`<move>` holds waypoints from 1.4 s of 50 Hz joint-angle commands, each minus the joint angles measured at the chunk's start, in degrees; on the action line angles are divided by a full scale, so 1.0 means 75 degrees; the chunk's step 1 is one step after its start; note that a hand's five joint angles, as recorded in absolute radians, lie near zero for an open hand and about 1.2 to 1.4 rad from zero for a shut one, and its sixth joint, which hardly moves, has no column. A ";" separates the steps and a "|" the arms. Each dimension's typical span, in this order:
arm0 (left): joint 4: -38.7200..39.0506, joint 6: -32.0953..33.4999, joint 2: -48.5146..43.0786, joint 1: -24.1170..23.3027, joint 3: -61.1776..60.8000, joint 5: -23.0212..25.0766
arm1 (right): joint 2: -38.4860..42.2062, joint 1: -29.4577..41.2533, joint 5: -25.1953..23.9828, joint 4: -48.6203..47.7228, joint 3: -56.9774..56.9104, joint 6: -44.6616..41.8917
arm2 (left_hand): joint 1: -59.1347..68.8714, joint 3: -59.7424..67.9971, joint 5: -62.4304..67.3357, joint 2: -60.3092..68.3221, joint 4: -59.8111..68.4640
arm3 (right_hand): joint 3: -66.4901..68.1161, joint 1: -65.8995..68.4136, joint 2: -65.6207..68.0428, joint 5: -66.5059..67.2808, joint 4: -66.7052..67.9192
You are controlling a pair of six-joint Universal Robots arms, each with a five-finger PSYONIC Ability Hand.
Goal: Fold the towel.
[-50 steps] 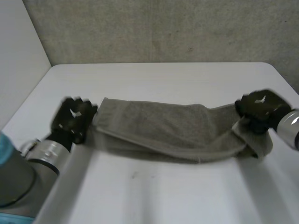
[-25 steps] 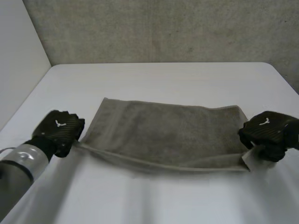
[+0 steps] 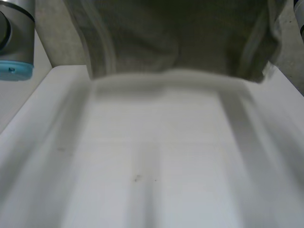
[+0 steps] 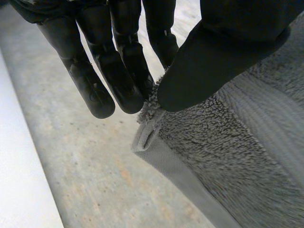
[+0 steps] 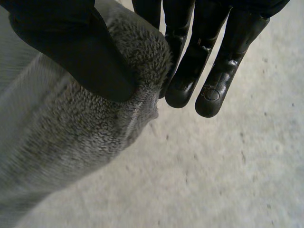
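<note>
The grey towel (image 3: 175,42) hangs high in the air in front of the head camera, its lower edge swinging just above the far part of the white table (image 3: 156,161). My left hand (image 4: 118,61) pinches a top corner of the towel (image 4: 228,142) between thumb and straight fingers. My right hand (image 5: 190,57) pinches the other top corner of the towel (image 5: 71,128) the same way. The left arm (image 3: 16,38) reaches up at the head view's left edge.
A grey wall (image 3: 57,47) stands behind the table, close behind the hanging towel. A small dark speck (image 3: 137,178) marks the tabletop near its middle.
Both hands have lifted the towel off the table, from lying spread between them to hanging stretched high in front of the camera.
</note>
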 commanded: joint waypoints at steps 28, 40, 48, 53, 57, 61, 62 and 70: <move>0.1220 -0.0010 0.0754 0.1163 -0.7300 0.1474 | 0.1546 -0.0755 -0.2015 0.3365 0.3663 -0.2808 | 0.1688 0.1373 0.1428 0.1379 0.1368 | -0.2507 -0.0540 -0.2443 -0.2261 -0.2554; 0.0893 -0.0068 0.2089 0.1047 -0.7382 0.1486 | 0.0071 -0.1059 -0.2027 0.2803 0.4985 0.0603 | 0.1688 0.1373 0.1428 0.1379 0.1368 | -0.5568 -0.3602 -0.5504 -0.5322 -0.5615; 0.0845 -0.0103 0.2676 0.0707 -0.7219 0.1462 | -0.0751 -0.1376 -0.1910 0.2357 0.5806 0.3368 | 0.1688 0.1373 0.1428 0.1379 0.1368 | -0.5813 -0.3847 -0.5749 -0.5567 -0.5860; 0.0822 -0.0115 0.2864 0.0543 -0.6996 0.1439 | -0.0868 -0.1376 -0.1910 0.2229 0.6356 0.4098 | 0.1688 0.1373 0.1428 0.1379 0.1368 | -0.5949 -0.3982 -0.5885 -0.5703 -0.5996; 0.0728 -0.0138 0.2887 0.0461 -0.6808 0.1416 | -0.0904 -0.1341 -0.1700 0.1609 0.7012 0.4088 | 0.1688 0.1373 0.1428 0.1379 0.1368 | -0.5949 -0.3982 -0.5885 -0.5703 -0.5996; 0.0705 -0.0150 0.2876 0.0449 -0.6784 0.1404 | -0.0927 -0.1341 -0.1371 0.1103 0.7366 0.4076 | 0.1688 0.1373 0.1428 0.1379 0.1368 | -0.5770 -0.3803 -0.5706 -0.5523 -0.5817; 0.0705 -0.0150 0.2876 0.0449 -0.6796 0.1404 | -0.0915 -0.1341 -0.1232 0.0917 0.7505 0.4076 | 0.1688 0.1373 0.1428 0.1379 0.1368 | -0.5747 -0.3781 -0.5683 -0.5501 -0.5794; 0.0705 -0.0244 0.2829 0.0542 -0.6843 0.1404 | -0.0669 -0.1236 -0.0937 0.0224 0.7776 0.4064 | 0.1688 0.1373 0.1428 0.1379 0.1368 | -0.5635 -0.3668 -0.5571 -0.5389 -0.5682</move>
